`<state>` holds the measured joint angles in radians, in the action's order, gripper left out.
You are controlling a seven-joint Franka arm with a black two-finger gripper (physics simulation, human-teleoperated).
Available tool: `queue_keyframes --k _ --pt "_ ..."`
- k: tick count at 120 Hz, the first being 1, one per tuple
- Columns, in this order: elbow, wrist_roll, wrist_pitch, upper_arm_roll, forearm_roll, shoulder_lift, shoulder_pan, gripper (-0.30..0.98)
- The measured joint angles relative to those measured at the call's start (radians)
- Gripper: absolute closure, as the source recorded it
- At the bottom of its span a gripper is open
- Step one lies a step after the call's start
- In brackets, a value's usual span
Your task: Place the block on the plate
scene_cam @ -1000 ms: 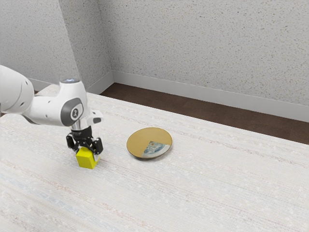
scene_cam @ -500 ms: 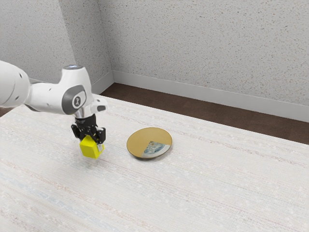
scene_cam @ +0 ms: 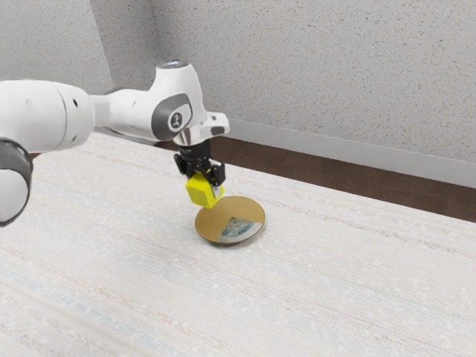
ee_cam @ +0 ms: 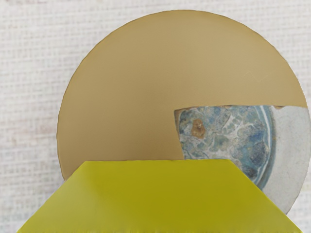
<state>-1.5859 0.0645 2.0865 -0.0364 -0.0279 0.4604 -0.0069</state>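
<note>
Where the exterior view looks across the pale bench (scene_cam: pixel 320 282), the white arm (scene_cam: pixel 126 113) comes in from that view's left and reaches toward its right, with the black hand (scene_cam: pixel 204 184) pointing downward at its end. The hand is closed on the yellow block (scene_cam: pixel 201 192) — its two fingers parted by no more than the block between them — and holds it up in the air, clear of the bench. The block looks somewhat tilted, with its lower part next to the rim of the plate (scene_cam: pixel 216 215) as seen from this side, toward the exterior view's left. The plate lies flat on the bench, round and mustard-gold, with a wedge of blue and pale grey pattern (scene_cam: pixel 236 227) set into it. Behind the bench run a strip of dark brown floor (scene_cam: pixel 335 172), a light skirting board (scene_cam: pixel 335 146) and a speckled grey wall (scene_cam: pixel 312 67).

In the wrist view the block looms large and close under the hand, its yellow faces hiding part of the plate. Most of the plate's gold surface is in sight past the block — so is much of the patterned wedge, blue and mottled with one small brown spot, beside a plain grey band. Around the plate, the bench has a whitish, woven-looking surface.
</note>
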Motion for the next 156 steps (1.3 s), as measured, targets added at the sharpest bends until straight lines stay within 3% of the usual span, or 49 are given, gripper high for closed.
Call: queue_keyframes --k 36,60,92,121,156 --pt "0.127 0.0 -0.011 -0.012 -0.012 0.177 -0.021 0.28" --pt "0.13 0.002 -0.011 -0.01 -0.014 0.181 -0.023 0.12" --pt "0.096 0.007 -0.076 -0.011 -0.005 0.071 -0.014 0.03" --pt "0.014 0.028 -0.194 0.002 0.073 -0.149 -0.002 0.01" --pt "-0.007 0.088 -0.297 0.008 0.095 -0.331 0.052 0.0"
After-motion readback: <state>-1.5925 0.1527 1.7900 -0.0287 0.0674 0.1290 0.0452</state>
